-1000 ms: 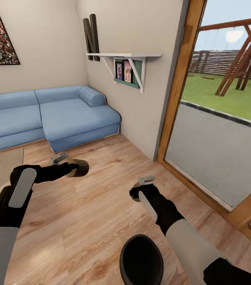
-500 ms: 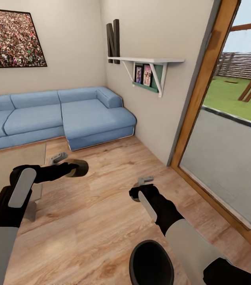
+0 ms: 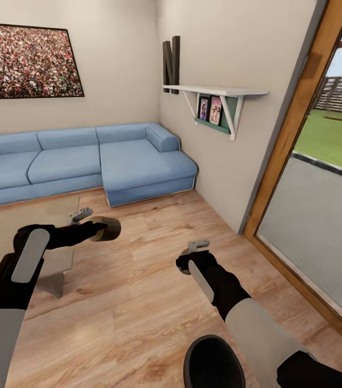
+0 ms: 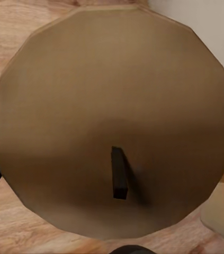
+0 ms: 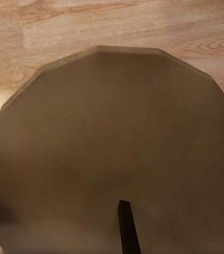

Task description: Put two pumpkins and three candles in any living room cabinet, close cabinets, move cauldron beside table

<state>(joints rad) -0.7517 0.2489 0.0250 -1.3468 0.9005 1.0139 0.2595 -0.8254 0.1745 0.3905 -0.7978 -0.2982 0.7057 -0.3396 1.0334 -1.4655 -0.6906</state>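
Observation:
My left gripper (image 3: 99, 230) is shut on a squat tan candle (image 3: 109, 228), held over the wood floor by the corner of a low table (image 3: 57, 261). In the left wrist view the candle's (image 4: 112, 121) round top with its dark wick shows close up. My right gripper (image 3: 191, 260) hangs over the floor, and the right wrist view shows a second candle's (image 5: 117, 148) tan top and wick pressed close, so it is shut on that one. The black cauldron (image 3: 214, 362) sits on the floor close in front of me. The pumpkins and the cabinet are out of view.
A blue corner sofa (image 3: 84, 161) runs along the back wall under a framed picture (image 3: 28, 60). A white wall shelf (image 3: 216, 91) hangs on the right wall. A wood-framed glass door (image 3: 300, 140) to the garden is at the right. Bare wood floor (image 3: 138, 280) lies between.
The camera has turned left, so sofa, shelf and door have slid right and more of the low table shows. Both arms keep their pose with the candles.

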